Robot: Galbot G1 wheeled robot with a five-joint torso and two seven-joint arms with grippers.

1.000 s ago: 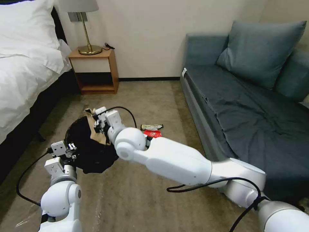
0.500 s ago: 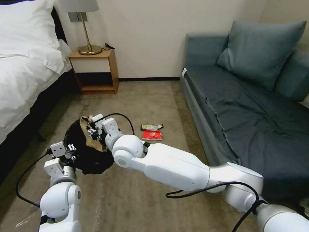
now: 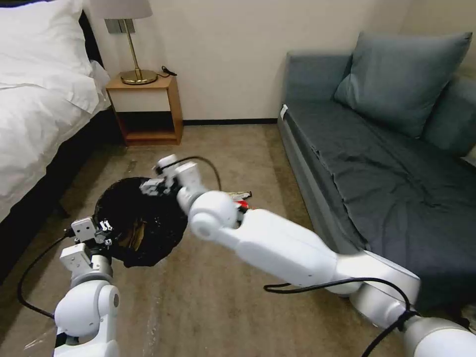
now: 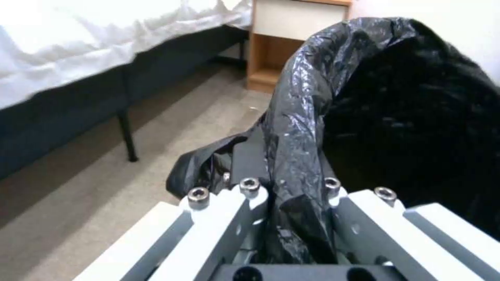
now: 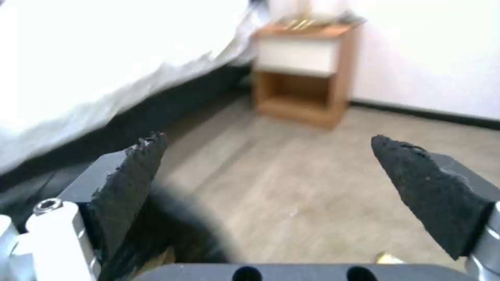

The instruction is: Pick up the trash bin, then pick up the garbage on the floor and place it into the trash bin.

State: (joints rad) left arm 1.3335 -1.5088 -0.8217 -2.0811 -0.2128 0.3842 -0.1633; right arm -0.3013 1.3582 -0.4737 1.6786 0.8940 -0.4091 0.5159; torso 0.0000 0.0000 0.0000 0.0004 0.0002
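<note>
From the head camera I see my left gripper [image 3: 101, 229] clamped on the near rim of the trash bin [image 3: 141, 220], held above the carpet [image 3: 223, 148]; brown paper bag [image 3: 138, 233] lies inside. My right gripper [image 3: 151, 187] hangs over the far rim. Left wrist: the fingers pinch the black liner [image 4: 297, 128]. Right wrist: the pads [image 5: 130, 175] stand wide apart, empty.

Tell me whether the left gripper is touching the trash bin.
Touching. In the left wrist view the left gripper is shut on the trash bin's black bag rim, with crinkled plastic pinched between its fingers.
</note>
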